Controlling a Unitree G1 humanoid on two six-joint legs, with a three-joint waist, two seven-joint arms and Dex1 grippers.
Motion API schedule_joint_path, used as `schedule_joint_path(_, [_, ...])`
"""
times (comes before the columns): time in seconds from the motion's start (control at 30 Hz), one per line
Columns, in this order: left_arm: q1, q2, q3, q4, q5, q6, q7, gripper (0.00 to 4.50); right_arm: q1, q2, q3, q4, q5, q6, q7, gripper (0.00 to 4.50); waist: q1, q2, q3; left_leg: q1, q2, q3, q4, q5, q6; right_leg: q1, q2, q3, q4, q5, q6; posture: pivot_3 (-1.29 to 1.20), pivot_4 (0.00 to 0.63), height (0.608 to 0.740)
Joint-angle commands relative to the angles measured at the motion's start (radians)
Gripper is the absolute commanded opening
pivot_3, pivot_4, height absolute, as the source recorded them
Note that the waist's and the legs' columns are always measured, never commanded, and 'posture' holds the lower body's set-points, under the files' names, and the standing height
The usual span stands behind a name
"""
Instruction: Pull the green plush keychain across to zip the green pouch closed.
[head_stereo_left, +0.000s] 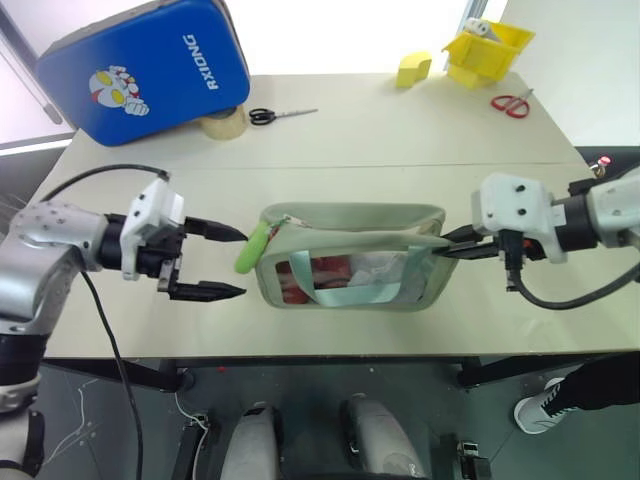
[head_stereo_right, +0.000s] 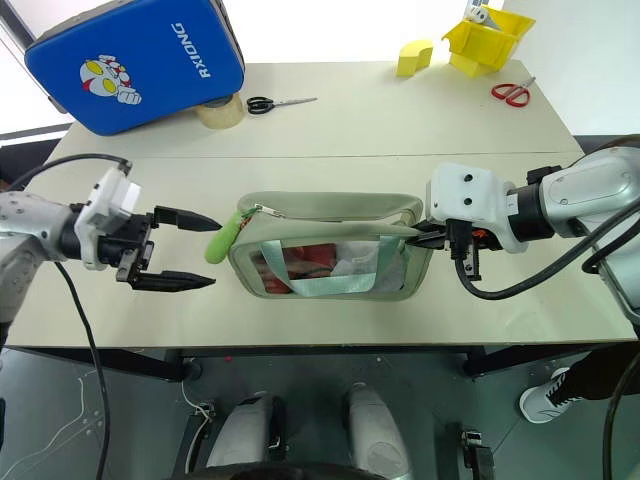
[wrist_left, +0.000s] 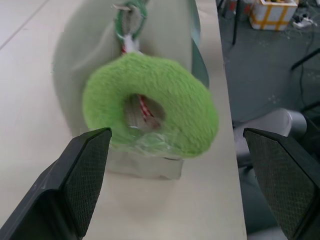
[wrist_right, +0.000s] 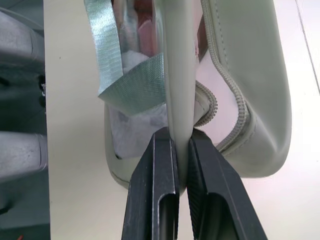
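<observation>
Lying across the tabletop (head_stereo_left: 330, 130), the green pouch (head_stereo_left: 350, 262) is stretching lengthwise between the two arms, its zipper mouth gaping open along the top. At its far-right end, the right gripper (wrist_right: 182, 150) is pinching one edge of the pouch wall, fingers closed tight on the fabric. At the opposite end, the left gripper (head_stereo_left: 232, 262) is standing wide open and empty, pointing along the pouch's long axis. The green plush keychain (head_stereo_left: 252, 249) is hanging at the pouch's left end, directly ahead of the left gripper's fingertips, apart from them, and far from the right gripper. The left arm is therefore judged nearer for the pull.
</observation>
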Motion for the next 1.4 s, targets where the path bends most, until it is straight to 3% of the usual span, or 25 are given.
schedule_joint_path(0.03, [-0.026,-0.020,-0.008,-0.023,0.007,-0.008,0.022,3.69,-0.024,-0.009,-0.016,-0.017,0.011,0.007,-0.012,0.00,0.001,0.000,0.000,0.000,0.000,0.000,0.000,0.000,0.000,0.000,0.000,0.000,0.000,0.000,0.000,0.00,0.150,0.737])
schedule_joint_path(0.27, [-0.071,-0.020,-0.012,0.022,0.035,-0.023,0.021,0.02,-0.034,-0.008,-0.013,-0.013,0.015,0.020,-0.018,0.00,0.000,0.000,0.000,0.000,0.000,0.000,0.000,0.000,0.000,0.000,0.000,0.000,0.000,0.000,0.000,0.00,0.150,0.737])
schedule_joint_path(0.63, [-0.279,-0.067,0.065,0.087,-0.129,0.079,0.006,0.02,-0.015,-0.009,-0.012,-0.018,0.018,0.015,-0.024,0.00,0.003,0.000,0.000,-0.001,0.000,0.000,0.000,0.000,0.000,0.000,0.000,0.000,0.000,0.000,0.000,0.00,0.150,0.737])
schedule_joint_path(1.0, [-0.421,-0.246,-0.140,0.157,0.020,0.020,0.012,0.02,-0.012,-0.003,-0.005,-0.026,0.020,0.013,-0.034,0.00,0.002,0.000,0.000,-0.001,-0.001,-0.001,0.001,0.000,0.000,0.001,0.000,0.000,0.000,0.000,0.000,0.00,0.150,0.737])
schedule_joint_path(1.1, [-0.438,-0.256,-0.180,0.187,0.071,0.025,0.017,1.07,-0.010,0.000,-0.006,-0.029,0.020,0.016,-0.040,0.00,0.000,0.000,0.000,0.000,-0.001,-0.001,0.001,0.000,0.000,0.001,0.000,0.000,0.000,0.000,0.000,0.00,0.150,0.737])
schedule_joint_path(1.3, [-0.446,-0.231,-0.170,0.180,0.076,0.033,-0.006,4.21,-0.002,0.002,-0.008,-0.035,0.024,0.019,-0.050,0.00,0.002,0.000,0.000,0.000,-0.001,-0.001,0.001,0.000,0.000,0.001,0.000,0.000,0.000,0.000,0.000,0.00,0.150,0.737])
schedule_joint_path(1.33, [-0.448,-0.217,-0.160,0.182,0.083,0.020,-0.010,4.42,-0.002,0.005,-0.005,-0.034,0.023,0.018,-0.054,0.00,0.002,0.000,0.000,0.000,-0.001,-0.001,0.001,0.000,0.000,0.001,0.000,0.000,0.000,0.000,0.000,0.00,0.150,0.737])
schedule_joint_path(1.4, [-0.452,-0.192,-0.139,0.191,0.095,-0.010,-0.015,4.42,-0.001,0.010,-0.001,-0.036,0.024,0.020,-0.059,0.00,0.000,0.000,0.000,0.000,-0.001,-0.001,0.001,0.000,0.000,0.001,0.000,0.000,0.000,0.000,0.000,0.00,0.150,0.737])
